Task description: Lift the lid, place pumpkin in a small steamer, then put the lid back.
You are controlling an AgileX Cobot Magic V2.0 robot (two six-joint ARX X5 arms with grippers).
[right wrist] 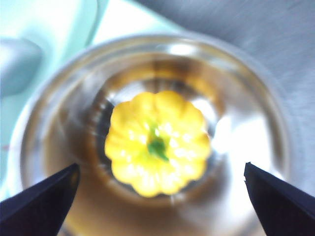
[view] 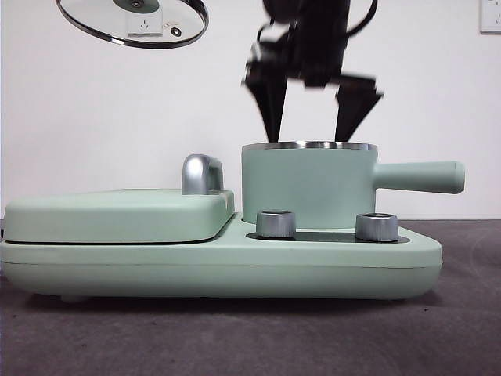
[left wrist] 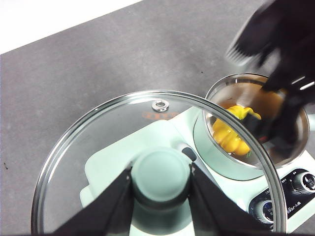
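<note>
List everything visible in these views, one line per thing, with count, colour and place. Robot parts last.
Clear glass lid with steel rim and mint-green knob: one, held in the air, up and to the side of the pot.
Glossy yellow ribbed pumpkin with green stem: one, inside the pot.
Mint-green cylindrical steamer pot with long side handle: one, on the base unit.
Mint-green base unit: one, on the dark table.
Flat mint-green griddle cover with chrome handle: one, beside the pot.
Silver dials: two, before the pot.
Left gripper: black, shut on the lid's knob.
Right gripper: black, open above the pot.
</note>
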